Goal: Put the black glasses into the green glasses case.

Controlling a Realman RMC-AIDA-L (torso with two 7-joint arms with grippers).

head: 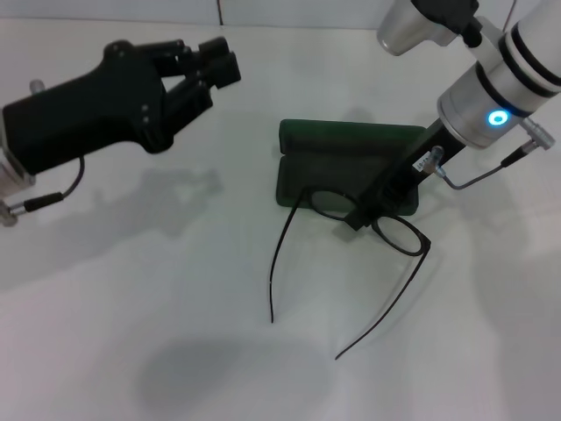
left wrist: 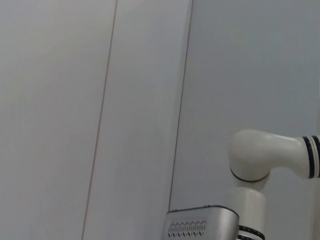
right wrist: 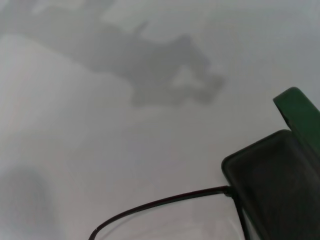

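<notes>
no readable text, labels, brands or numbers on anything

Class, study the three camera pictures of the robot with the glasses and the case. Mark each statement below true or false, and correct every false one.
1. The green glasses case lies open on the table. True.
2. The black glasses lie fully inside the case. False: one lens is over the case's front edge, the other lens and both temple arms are outside it.
3. The right gripper is at the bridge of the glasses. True.
4. The left gripper is touching the case. False: it is raised to the robot's left, apart from the case.
5. The temple arms are folded. False: both are spread out, pointing toward the robot.
</notes>
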